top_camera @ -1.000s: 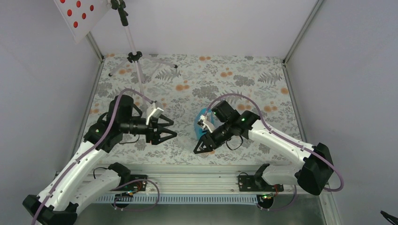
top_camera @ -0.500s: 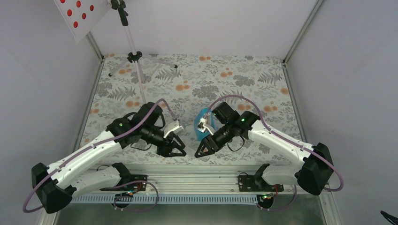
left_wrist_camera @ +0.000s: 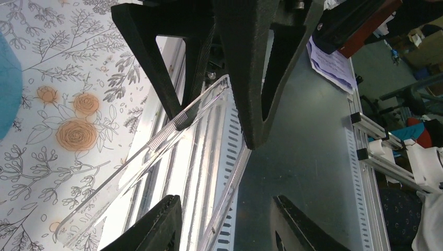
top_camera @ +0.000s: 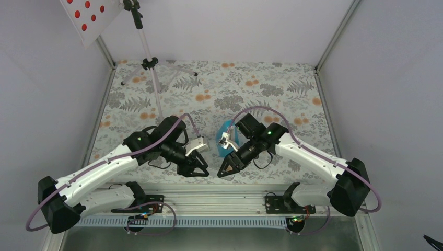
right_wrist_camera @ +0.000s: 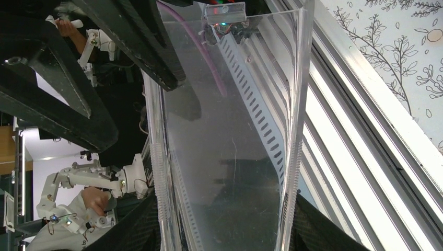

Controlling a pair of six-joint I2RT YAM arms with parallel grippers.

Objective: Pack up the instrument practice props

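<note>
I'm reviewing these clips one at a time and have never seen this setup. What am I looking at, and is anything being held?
Two robot arms, left and right, sit side by side. The wide picture looks down from above and behind them; the other two come from a camera on each wrist. On the flowered cloth stand a silver music stand, far left, and a turquoise metronome beside the right arm. The left gripper, part open, and right gripper, closed on it, meet at a clear plastic container near the front edge, its walls between their fingers. The container looks clamped in the right gripper.

Turquoise metronome (top_camera: 228, 129), silver music stand (top_camera: 149, 57), grey-and-orange floral table cover (top_camera: 261, 89).
</note>
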